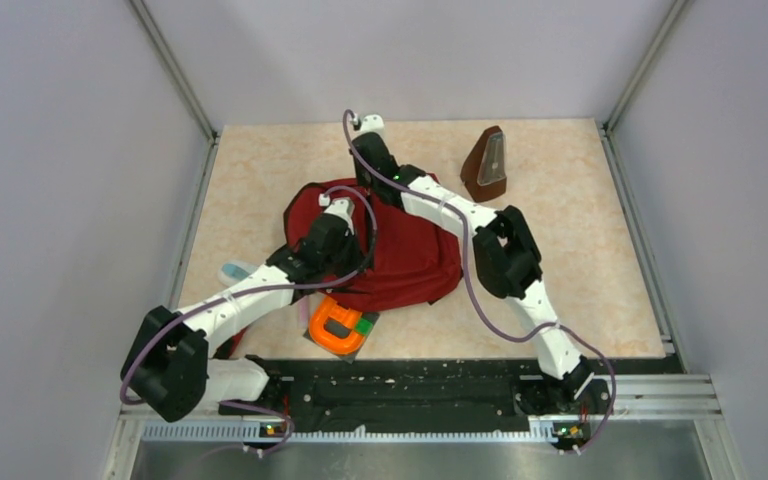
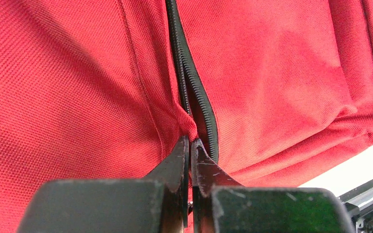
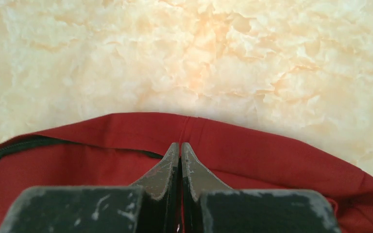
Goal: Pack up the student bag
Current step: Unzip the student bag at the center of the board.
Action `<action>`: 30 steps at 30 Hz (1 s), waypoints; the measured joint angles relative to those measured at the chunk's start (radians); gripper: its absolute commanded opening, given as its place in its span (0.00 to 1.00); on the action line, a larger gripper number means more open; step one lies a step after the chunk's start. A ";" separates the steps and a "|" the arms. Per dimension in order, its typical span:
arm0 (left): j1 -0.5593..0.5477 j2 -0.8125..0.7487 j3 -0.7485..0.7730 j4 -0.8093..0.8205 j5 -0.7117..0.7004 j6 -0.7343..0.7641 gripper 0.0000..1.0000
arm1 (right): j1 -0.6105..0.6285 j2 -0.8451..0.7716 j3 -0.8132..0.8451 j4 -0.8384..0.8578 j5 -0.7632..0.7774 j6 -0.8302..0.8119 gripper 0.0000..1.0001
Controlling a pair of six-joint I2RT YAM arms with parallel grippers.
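We start wide: the marbled table point(image 1: 580, 290) carries everything, and across its middle sprawls the student bag point(image 1: 410, 260), lying flat and dark red, with both arms reaching over it (it dwarfs all else here). Back right, well apart from the bag, the brown metronome point(image 1: 487, 165) stands upright. An orange gadget point(image 1: 338, 326) sits just beside the bag's near edge, and a pale blue item point(image 1: 236, 270) peeks out by its left side.

Now the small stuff. The left gripper point(image 2: 190, 143) has its jaws pressed together, and a fold of red cloth beside the black zipper point(image 2: 201, 102) looks nipped between the tips. The zipper's two rows of teeth are parted just above that pinch. The right gripper point(image 3: 180, 145) is at the bag's far rim with its jaws together too. Whether any cloth is caught there we cannot tell.

We see several risks. The left pinch holds only thin fabric at the very tips, so we judge a firm tug could slip it free. With one hold doubtful, pulling may drag the whole bag across the smooth top instead of spreading the opening, shoving the orange gadget along. We also watch the right elbow, because a wide swing could topple the metronome
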State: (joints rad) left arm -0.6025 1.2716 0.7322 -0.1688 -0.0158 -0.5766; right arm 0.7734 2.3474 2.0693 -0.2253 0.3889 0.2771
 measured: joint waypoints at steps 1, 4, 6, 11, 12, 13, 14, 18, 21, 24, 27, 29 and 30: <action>0.000 -0.004 -0.002 -0.001 -0.004 0.000 0.00 | -0.002 0.005 0.018 0.002 0.001 -0.005 0.00; 0.000 -0.015 -0.002 -0.011 -0.035 -0.019 0.15 | -0.008 0.005 0.034 0.011 -0.051 -0.015 0.27; 0.000 -0.020 0.004 -0.039 -0.055 -0.041 0.31 | -0.017 0.005 0.033 0.018 -0.114 -0.019 0.47; 0.001 -0.020 0.050 -0.125 -0.101 -0.129 0.52 | -0.038 -0.067 -0.087 0.018 -0.224 -0.024 0.64; 0.003 -0.020 0.059 -0.136 -0.109 -0.147 0.53 | -0.040 -0.103 -0.142 0.014 -0.238 -0.026 0.65; 0.005 -0.020 0.070 -0.145 -0.116 -0.163 0.54 | -0.042 -0.144 -0.198 0.009 -0.251 -0.026 0.66; 0.007 -0.020 0.081 -0.150 -0.125 -0.179 0.55 | -0.043 -0.183 -0.248 0.003 -0.261 -0.028 0.67; 0.027 -0.010 0.129 -0.158 -0.145 -0.204 0.58 | -0.043 -0.339 -0.396 -0.014 -0.293 -0.034 0.67; 0.057 0.021 0.162 -0.155 -0.145 -0.209 0.61 | -0.043 -0.441 -0.460 -0.025 -0.314 -0.032 0.67; 0.081 0.067 0.185 -0.151 -0.137 -0.207 0.61 | -0.042 -0.520 -0.513 -0.035 -0.334 -0.027 0.67; 0.090 0.127 0.211 -0.147 -0.130 -0.196 0.59 | -0.040 -0.562 -0.558 -0.045 -0.343 -0.019 0.67; 0.090 0.156 0.222 -0.147 -0.123 -0.188 0.48 | -0.035 -0.570 -0.579 -0.061 -0.346 -0.013 0.67; 0.090 0.168 0.223 -0.147 -0.117 -0.184 0.38 | -0.031 -0.570 -0.585 -0.070 -0.348 -0.012 0.67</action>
State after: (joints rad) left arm -0.5125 1.4395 0.9554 -0.3157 -0.1333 -0.7605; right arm 0.7425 1.7775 1.4845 -0.2951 0.0414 0.2653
